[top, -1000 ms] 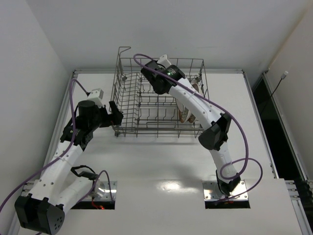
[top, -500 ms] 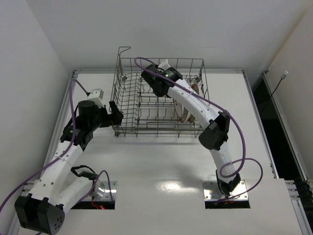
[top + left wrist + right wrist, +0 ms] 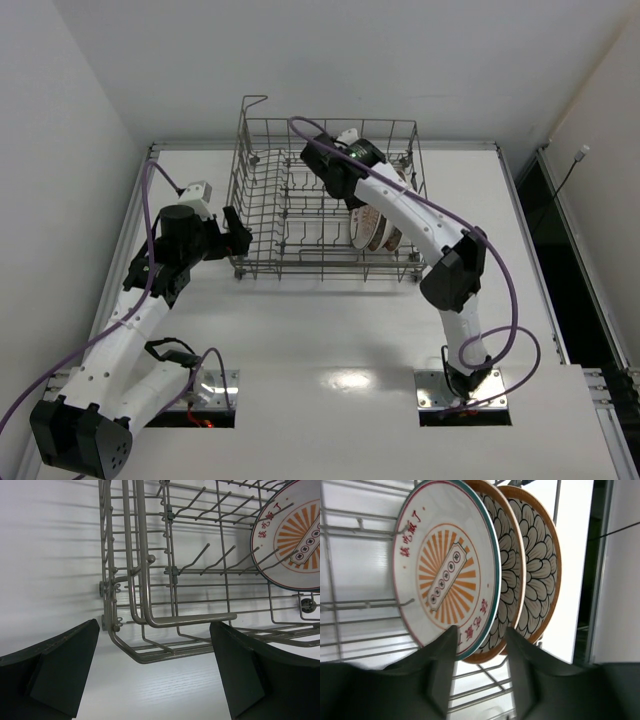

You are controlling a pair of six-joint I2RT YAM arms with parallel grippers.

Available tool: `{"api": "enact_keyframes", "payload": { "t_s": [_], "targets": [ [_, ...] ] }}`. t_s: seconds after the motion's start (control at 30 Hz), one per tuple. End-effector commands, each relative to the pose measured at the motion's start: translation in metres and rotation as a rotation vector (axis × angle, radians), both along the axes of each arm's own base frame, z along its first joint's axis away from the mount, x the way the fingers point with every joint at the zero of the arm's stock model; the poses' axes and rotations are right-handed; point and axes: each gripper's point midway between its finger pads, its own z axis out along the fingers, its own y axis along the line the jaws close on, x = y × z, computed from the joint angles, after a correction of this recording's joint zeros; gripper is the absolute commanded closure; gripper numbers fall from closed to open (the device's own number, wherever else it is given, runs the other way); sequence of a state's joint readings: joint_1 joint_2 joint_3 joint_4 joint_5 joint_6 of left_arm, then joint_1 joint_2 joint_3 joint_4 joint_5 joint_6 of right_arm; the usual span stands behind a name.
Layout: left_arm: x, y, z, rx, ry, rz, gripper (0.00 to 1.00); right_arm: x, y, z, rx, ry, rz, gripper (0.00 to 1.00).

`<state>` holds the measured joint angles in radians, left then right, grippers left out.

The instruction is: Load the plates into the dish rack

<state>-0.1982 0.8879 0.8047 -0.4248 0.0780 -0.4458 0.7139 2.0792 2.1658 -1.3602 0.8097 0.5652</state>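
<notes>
Left gripper (image 3: 150, 675): I'm hovering off the dish rack's (image 3: 262, 215) left end, jaws spread wide, gripping nothing.
Plates: all three are standing on edge in the right half: sunburst plate (image 3: 445, 577), then two petal plates (image 3: 507, 575).
Right gripper (image 3: 480, 645): I'm straddling the sunburst plate's rim, jaws parted, apparently letting go.
Next: I'm judging a straight lift between the tines.
Room: wire close around; open surface (image 3: 330, 330) nearer me.
</notes>
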Motion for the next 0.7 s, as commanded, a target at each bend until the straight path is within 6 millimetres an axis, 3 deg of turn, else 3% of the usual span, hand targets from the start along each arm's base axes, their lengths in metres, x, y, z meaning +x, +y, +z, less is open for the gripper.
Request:
{"api": "enact_keyframes", "payload": {
  "t_s": [0.0,0.03,0.07,0.1,0.13,0.27,0.43,0.47,0.5,0.57,0.6,0.67],
  "targets": [
    [0.004,-0.003,0.016,-0.009,-0.052,-0.006,0.07,-0.001,0.006,0.04,0.119,-0.097,-0.013,0.55],
    [0.004,-0.003,0.016,-0.009,-0.052,-0.006,0.07,-0.002,0.005,0.046,0.125,-0.104,-0.013,0.49],
    [0.004,-0.003,0.016,-0.009,-0.052,-0.006,0.07,-0.003,0.004,0.052,0.137,-0.118,-0.012,0.22],
    [0.004,-0.003,0.016,-0.009,-0.052,-0.006,0.07,-0.005,0.002,0.063,0.15,-0.137,-0.006,0.06],
    [0.004,-0.003,0.016,-0.009,-0.052,-0.006,0.07,-0.006,0.001,0.068,0.159,-0.146,-0.006,0.0],
    [0.005,-0.002,0.016,-0.004,-0.053,0.003,0.07,-0.017,-0.016,0.093,0.162,-0.179,0.004,0.0],
    [0.005,0.0,0.016,0.0,-0.053,0.011,0.07,-0.038,0.007,0.096,0.339,-0.103,0.208,0.0],
    [0.007,0.002,0.013,0.008,-0.044,0.022,0.07,-0.053,0.019,0.105,0.439,-0.081,0.281,0.0],
    [0.007,0.002,0.013,0.008,-0.044,0.022,0.07,-0.061,0.021,0.097,0.477,-0.046,0.304,0.0],
    [0.009,0.001,0.014,0.008,-0.044,0.022,0.07,-0.076,0.042,0.107,0.611,-0.05,0.431,0.0],
    [0.008,0.004,0.012,0.015,-0.036,0.033,0.07,-0.095,0.034,0.113,0.651,-0.072,0.461,0.0],
    [0.009,0.006,0.012,0.028,-0.039,0.037,0.07,-0.107,0.036,0.131,0.73,-0.15,0.532,0.0]
  ]
}}
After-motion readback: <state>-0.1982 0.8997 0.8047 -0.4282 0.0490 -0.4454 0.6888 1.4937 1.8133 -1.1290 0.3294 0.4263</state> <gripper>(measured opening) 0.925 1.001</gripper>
